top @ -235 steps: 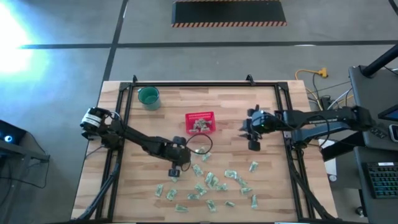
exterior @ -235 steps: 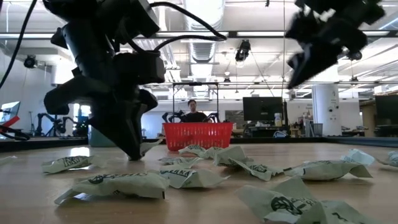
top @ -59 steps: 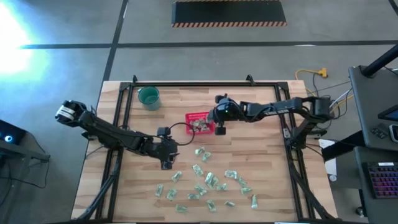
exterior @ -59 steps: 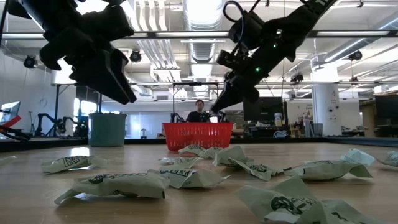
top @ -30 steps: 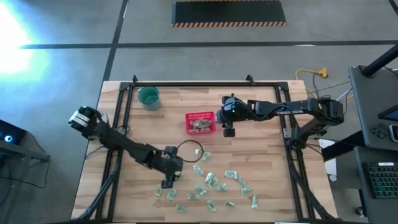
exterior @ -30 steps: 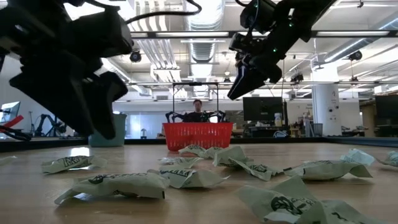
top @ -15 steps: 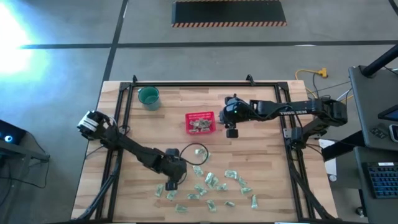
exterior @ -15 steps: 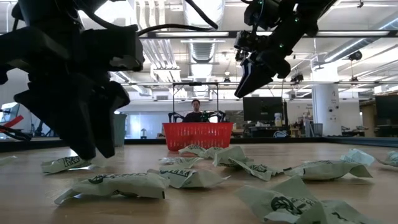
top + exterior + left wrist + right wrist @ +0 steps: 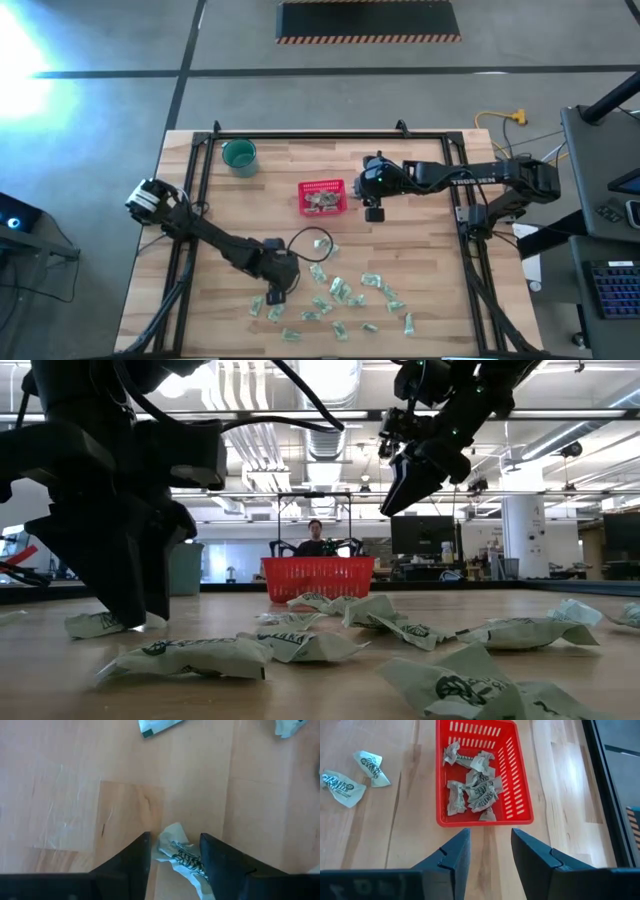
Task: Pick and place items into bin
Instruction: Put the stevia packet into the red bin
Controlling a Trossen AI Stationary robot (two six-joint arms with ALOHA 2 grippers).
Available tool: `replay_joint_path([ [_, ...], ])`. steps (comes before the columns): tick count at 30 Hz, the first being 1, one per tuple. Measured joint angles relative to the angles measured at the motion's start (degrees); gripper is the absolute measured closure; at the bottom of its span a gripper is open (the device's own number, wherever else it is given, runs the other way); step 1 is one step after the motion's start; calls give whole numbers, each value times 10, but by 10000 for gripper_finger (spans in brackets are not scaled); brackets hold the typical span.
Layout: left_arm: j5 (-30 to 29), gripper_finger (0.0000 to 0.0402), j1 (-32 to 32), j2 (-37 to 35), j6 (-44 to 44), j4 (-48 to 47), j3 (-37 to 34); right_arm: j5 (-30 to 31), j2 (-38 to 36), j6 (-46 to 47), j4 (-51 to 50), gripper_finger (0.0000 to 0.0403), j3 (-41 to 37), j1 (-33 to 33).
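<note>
A crinkly packet (image 9: 179, 854) lies flat on the table (image 9: 60, 795), directly between the fingers of the left gripper (image 9: 174, 865), which stand spread on either side of it without visibly pinching; that straddle looks like the set-up for a grasp. More packets (image 9: 340, 292) lie scattered beside this gripper. The red basket (image 9: 515, 767) sits just ahead of the right gripper (image 9: 490, 854), whose fingers are parted and empty, probably having released there. Several packets (image 9: 474, 785) already lie inside.
</note>
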Motion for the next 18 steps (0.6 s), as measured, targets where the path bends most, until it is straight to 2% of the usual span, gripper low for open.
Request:
replay_joint_path([
  [9, 13, 389, 0, 0, 28, -15, 3, 0, -1, 0, -8, 273, 0, 0],
  [15, 5, 398, -1, 0, 77, -15, 4, 0, -1, 5, -14, 273, 0, 0],
  [18, -29, 400, -1, -2, 114, -22, 7, 0, -1, 15, -21, 273, -1, 0],
])
